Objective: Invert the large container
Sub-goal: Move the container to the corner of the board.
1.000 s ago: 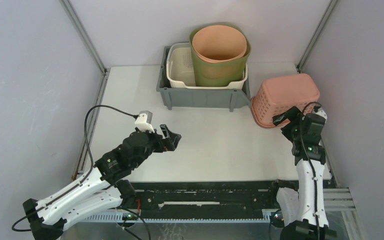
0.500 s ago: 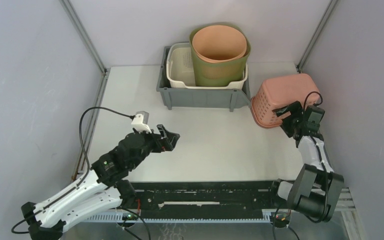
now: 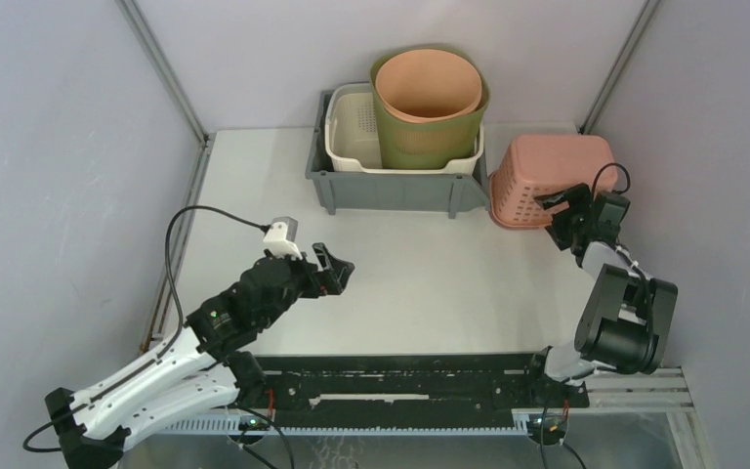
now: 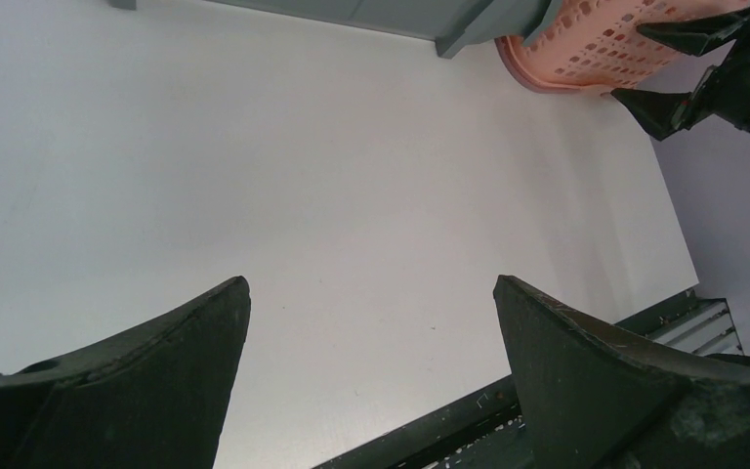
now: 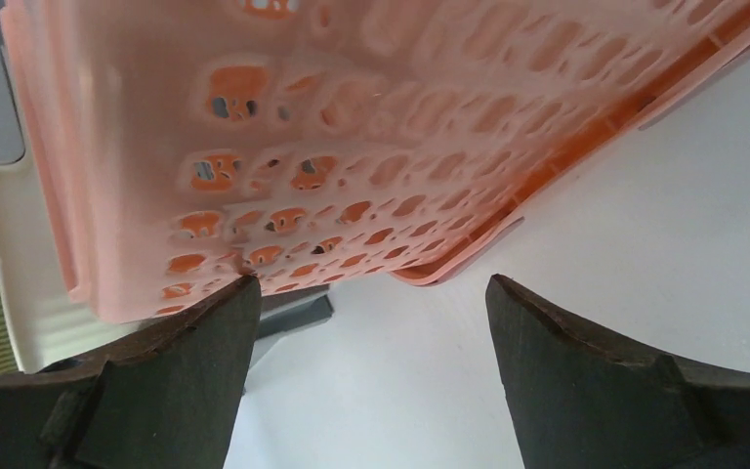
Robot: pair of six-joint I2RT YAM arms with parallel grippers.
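The large container is a pink perforated basket (image 3: 552, 176) at the back right of the table, standing rim down with its bottom up. It also shows in the left wrist view (image 4: 596, 49) and fills the top of the right wrist view (image 5: 352, 127). My right gripper (image 3: 559, 220) is open and empty just in front of the basket's near side; in its own view (image 5: 371, 283) the left fingertip is at the basket's wall and nothing is between the jaws. My left gripper (image 3: 337, 269) is open and empty over the bare table (image 4: 371, 283), far from the basket.
A grey bin (image 3: 391, 191) stands at the back centre, right beside the basket, and holds a white perforated basket (image 3: 352, 127) and a green bucket with an orange liner (image 3: 430, 107). A black rail (image 3: 400, 376) runs along the near edge. Walls close both sides.
The pink basket has turned a little and moved back, still rim down. My right gripper has moved back along with it, the arm folding. The left arm has hardly moved.
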